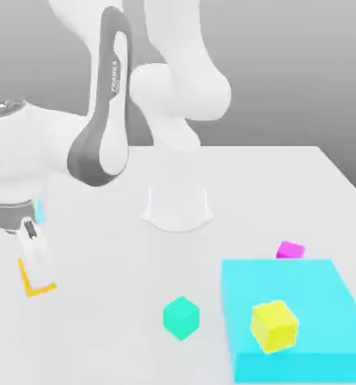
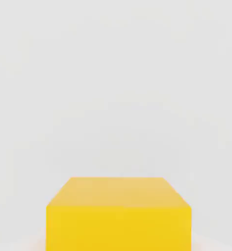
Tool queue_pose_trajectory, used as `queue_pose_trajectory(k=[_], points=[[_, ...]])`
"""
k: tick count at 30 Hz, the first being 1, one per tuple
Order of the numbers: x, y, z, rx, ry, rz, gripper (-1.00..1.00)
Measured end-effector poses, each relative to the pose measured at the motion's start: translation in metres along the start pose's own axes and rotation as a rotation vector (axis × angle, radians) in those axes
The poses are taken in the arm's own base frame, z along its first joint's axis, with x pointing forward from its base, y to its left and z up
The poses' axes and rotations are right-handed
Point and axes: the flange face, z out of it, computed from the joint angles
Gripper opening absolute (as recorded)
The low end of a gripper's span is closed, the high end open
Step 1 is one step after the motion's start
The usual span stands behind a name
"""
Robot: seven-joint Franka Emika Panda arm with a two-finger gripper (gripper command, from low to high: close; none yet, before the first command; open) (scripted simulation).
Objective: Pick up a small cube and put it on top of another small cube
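Observation:
At the exterior view's left, my gripper (image 1: 34,263) reaches down to the white table. It is shut on the small golden cube (image 1: 38,288). A white finger covers most of the cube, so just its orange-yellow edges peek out. In the hand view the golden cube (image 2: 118,215) looms close, its top and one side face showing. The small teal cube (image 1: 181,316) rests alone on the table, well off toward the exterior view's right of the gripper.
A big flat cyan block (image 1: 316,297) lies at the front right with a lemon-yellow cube (image 1: 274,325) on top. Just behind that block sits a small magenta cube (image 1: 290,250). The arm's white base (image 1: 178,207) stands mid-table.

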Motion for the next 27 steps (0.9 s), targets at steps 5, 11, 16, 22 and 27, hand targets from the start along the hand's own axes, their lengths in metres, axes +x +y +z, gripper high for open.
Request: queue_pose_trajectory(k=[5, 11, 16, 22, 27], points=[[-0.094, 0.005, -0.013, -0.003, -0.001, -0.107, -1.00], [-0.173, 0.036, -0.018, -0.005, 0.007, -0.185, -1.00], [-0.180, 0.036, -0.008, -0.001, 0.019, -0.190, -1.00], [-0.179, 0.034, 0.013, 0.002, 0.024, -0.187, -1.00], [-0.181, 0.038, 0.038, -0.001, 0.016, -0.192, -1.00]])
